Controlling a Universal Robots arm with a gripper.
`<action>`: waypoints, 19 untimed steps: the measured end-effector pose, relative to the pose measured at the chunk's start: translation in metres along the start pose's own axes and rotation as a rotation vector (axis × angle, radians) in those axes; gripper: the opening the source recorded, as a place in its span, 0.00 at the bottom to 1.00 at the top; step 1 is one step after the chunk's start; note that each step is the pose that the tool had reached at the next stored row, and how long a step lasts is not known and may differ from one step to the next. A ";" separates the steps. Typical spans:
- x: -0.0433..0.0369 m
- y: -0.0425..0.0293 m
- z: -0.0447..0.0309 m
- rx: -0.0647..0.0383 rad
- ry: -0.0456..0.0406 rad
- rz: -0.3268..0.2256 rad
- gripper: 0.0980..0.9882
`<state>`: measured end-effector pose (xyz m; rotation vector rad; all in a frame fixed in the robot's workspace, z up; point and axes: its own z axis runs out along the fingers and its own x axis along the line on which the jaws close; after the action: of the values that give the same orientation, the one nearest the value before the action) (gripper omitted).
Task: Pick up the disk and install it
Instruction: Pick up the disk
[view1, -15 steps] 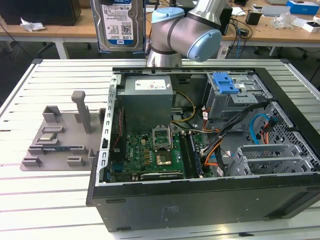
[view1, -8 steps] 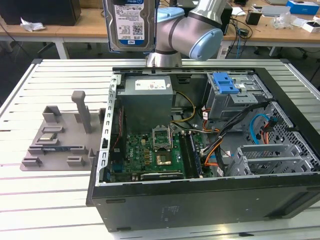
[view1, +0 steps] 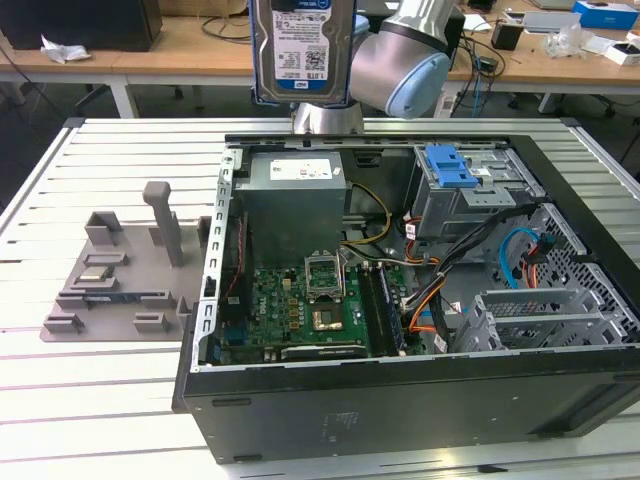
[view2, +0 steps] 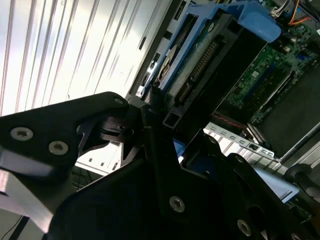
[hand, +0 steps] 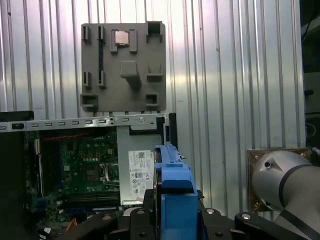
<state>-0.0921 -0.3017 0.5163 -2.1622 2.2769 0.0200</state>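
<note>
A silver counter (view1: 90, 420) with long grooves is shining under bright light. Behind it, a long wooden desk (view1: 185, 50) is standing on a dark floor (view1: 50, 105).

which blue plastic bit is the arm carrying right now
The blue side rails on the disk, lifted upright above the computer case. The other one, the blue latch, sits on the grey drive cage inside the case.

I log the disk (view1: 303, 50) as dull silver metal with a glossy paper label and blue plastic rails. Table (view1: 100, 400): ribbed bare metal, shiny. Tray (view1: 110, 300): matt grey plastic. Computer case (view1: 400, 410): matt black. Arm (view1: 400, 70): polished metal.
</note>
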 end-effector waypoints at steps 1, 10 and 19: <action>-0.0002 -0.0034 0.0000 0.000 0.0000 0.000 0.30; 0.0143 -0.0102 -0.0001 0.000 -0.0001 0.000 0.30; 0.0392 -0.0115 -0.0003 0.000 0.0000 0.000 0.30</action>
<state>-0.0826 -0.3415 0.5161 -2.1621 2.2770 0.0200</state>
